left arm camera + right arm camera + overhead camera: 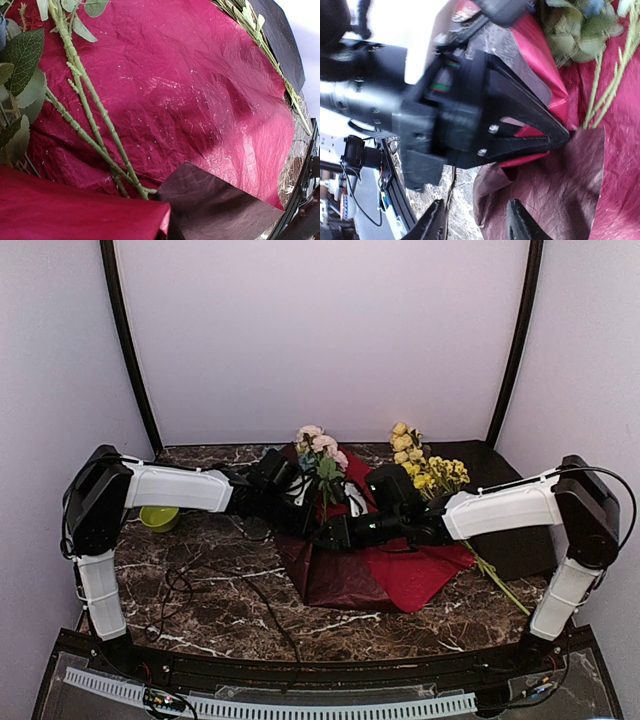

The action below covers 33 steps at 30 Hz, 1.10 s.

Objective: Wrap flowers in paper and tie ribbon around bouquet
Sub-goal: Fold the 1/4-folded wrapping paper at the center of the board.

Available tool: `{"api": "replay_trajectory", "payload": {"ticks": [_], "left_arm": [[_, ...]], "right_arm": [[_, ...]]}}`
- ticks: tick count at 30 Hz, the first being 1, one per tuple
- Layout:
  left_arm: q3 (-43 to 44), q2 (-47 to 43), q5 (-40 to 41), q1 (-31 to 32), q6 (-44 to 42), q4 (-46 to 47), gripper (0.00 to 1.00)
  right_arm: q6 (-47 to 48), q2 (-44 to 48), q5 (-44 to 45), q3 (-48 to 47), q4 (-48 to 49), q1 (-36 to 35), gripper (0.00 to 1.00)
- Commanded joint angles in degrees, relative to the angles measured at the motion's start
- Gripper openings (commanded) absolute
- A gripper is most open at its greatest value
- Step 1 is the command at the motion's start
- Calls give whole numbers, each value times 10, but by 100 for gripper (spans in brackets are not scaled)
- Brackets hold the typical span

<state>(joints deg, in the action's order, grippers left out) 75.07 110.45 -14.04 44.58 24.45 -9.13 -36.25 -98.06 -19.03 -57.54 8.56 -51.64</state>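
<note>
The counter (pixel 220 610) is dark stone with white veins. The paper (pixel 420 565) lies spread in the middle of it, crinkly, with the bright red side up. At the near left corner it is folded over, and the dark side shows. A flat dark sheet (pixel 520 545) lies to the right, partly under the paper.

The flowers (pixel 320 445) lie on the paper. Their pink and white heads point to the far wall and their green stems (pixel 90 110) run back across the red side. The yellow stems (pixel 425 470) lie just to the right, with their long stalks reaching over the paper's right edge.

My left hand (pixel 562 136) is clenched on a fold of the paper, right by the ends of the flower stems. My right hand (pixel 477 225) is released, with its two fingers (pixel 437 222) spread apart. It holds nothing and hangs just beside the folded corner, near my left hand.

A green bowl (pixel 158 518) sits at the left, under my left arm. The ribbon (pixel 185 587) lies in loose loops on the counter, left of the paper.
</note>
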Motion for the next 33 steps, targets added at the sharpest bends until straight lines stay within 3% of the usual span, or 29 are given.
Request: {"api": "replay_trajectory", "payload": {"ticks": [1,5,10,18,23,27,28,33], "left_arm": [[16,-3,4,4,-11,-2,0],[18,0,6,4,-12,-1,0],[19,2,8,4,-14,-3,0],[31,2,17,4,-24,-18,0],[34,-1,24,4,-31,-25,0],[44,-4,45,3,-47,-40,0],[52,-6,51,1,-53,-46,4],[86,-37,99,-10,-87,-76,42]], "right_arm": [[-13,-24,-7,-21,-2,-8,46],[-9,-50,-14,-42,-14,-16,51],[-11,-70,-5,-62,-17,-16,48],[-20,-76,39,-69,-64,-8,11],[-25,-66,43,-54,-67,-1,1],[-27,-59,41,-47,-69,0,0],[-27,-58,39,-44,-70,0,0],[-34,-57,35,-27,-65,3,0]]}}
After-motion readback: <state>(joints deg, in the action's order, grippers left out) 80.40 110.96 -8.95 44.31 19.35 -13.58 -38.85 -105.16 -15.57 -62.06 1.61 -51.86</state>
